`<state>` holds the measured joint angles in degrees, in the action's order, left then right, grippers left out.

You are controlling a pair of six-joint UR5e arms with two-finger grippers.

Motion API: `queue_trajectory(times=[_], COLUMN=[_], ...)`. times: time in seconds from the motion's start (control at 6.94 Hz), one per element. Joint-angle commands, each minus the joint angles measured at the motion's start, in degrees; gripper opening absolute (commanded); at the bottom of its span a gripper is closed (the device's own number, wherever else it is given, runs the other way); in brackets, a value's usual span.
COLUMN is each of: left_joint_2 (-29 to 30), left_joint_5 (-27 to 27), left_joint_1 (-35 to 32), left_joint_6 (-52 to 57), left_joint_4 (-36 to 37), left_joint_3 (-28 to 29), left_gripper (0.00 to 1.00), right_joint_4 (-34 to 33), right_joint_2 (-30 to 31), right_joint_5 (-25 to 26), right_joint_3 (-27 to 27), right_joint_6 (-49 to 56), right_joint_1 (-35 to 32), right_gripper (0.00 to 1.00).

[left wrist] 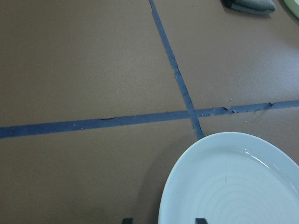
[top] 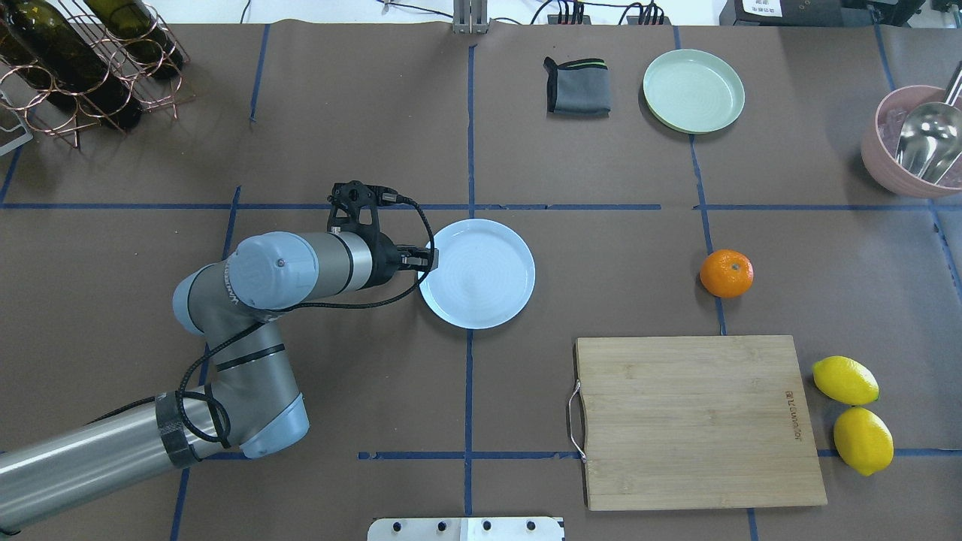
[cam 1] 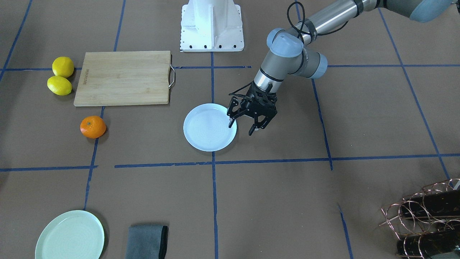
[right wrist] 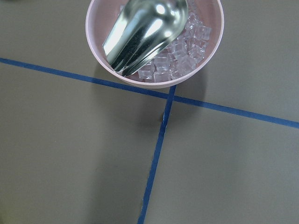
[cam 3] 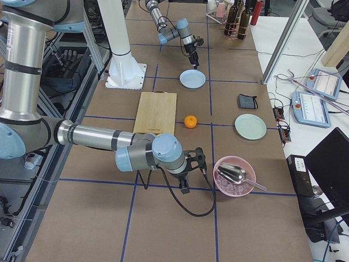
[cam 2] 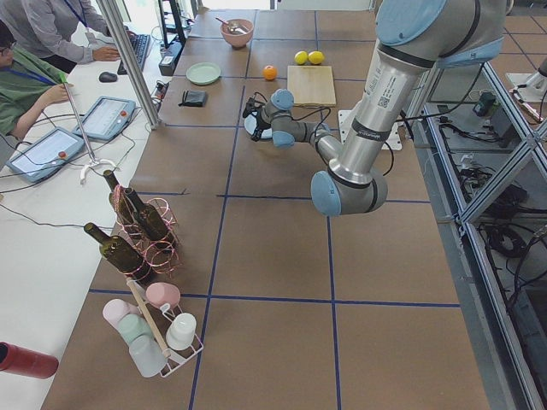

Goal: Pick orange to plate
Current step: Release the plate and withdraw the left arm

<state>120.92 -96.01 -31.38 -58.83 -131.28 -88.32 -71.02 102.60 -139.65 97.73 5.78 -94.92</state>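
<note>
Left gripper (cam 1: 241,129) empty, fingers apart, poised over plate (cam 1: 206,129) rim nearest it; orange (cam 1: 93,126) well beyond plate's far side.

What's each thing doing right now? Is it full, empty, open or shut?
Orange: on the table, untouched.
Plate: empty.
Left gripper: open, empty, at the plate's rim.
Right gripper: open, empty.
Green plate: empty.
Pink bowl: holds ice and a scoop.
Cloth: folded.

Left arm (cam 1: 284,61): silver tubes, pale-blue joint caps, looped black cable (cam 1: 288,14), black tool (cam 1: 240,130).
</note>
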Motion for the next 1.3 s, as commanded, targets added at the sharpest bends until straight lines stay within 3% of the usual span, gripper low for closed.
queue_trajectory(times=[0.0,0.29,0.43,0.58,0.86,1.15], left_joint_2=[-4.53,-8.66,-11.3,-15.15,-16.16,-24.21], left_joint_5=[-7.33,-14.25,-25.52,-33.2,-33.19,-33.98], left_joint_1=[-8.65,-21.89,-31.1,-37.28,-48.19,-56.3], left_joint_6=[15.41,35.69,43.55,48.41,59.2,67.6], left_joint_4=[17.62,29.99,33.25,39.89,49.94,49.72], left_joint_3=[-12.59,-20.55,-19.62,-19.35,-14.2,-11.44], left_gripper=[1.0,1.0,1.0,1.0,1.0,1.0], right_joint_4=[0.0,0.09,1.57,1.85,1.85,1.76], right_joint_2=[-0.2,-0.47,-0.64,-1.86,-2.14,-3.01], right_joint_5=[0.0,-0.18,-0.18,-0.35,-0.36,-0.36], right_joint_3=[0.09,0.88,1.93,2.55,3.08,3.17], right_joint_6=[-0.06,-0.15,-0.24,-0.85,-1.3,-1.38], right_joint_1=[0.0,0.0,1.48,2.62,3.07,4.65], right_gripper=[1.0,1.0,1.0,1.0,1.0,1.0])
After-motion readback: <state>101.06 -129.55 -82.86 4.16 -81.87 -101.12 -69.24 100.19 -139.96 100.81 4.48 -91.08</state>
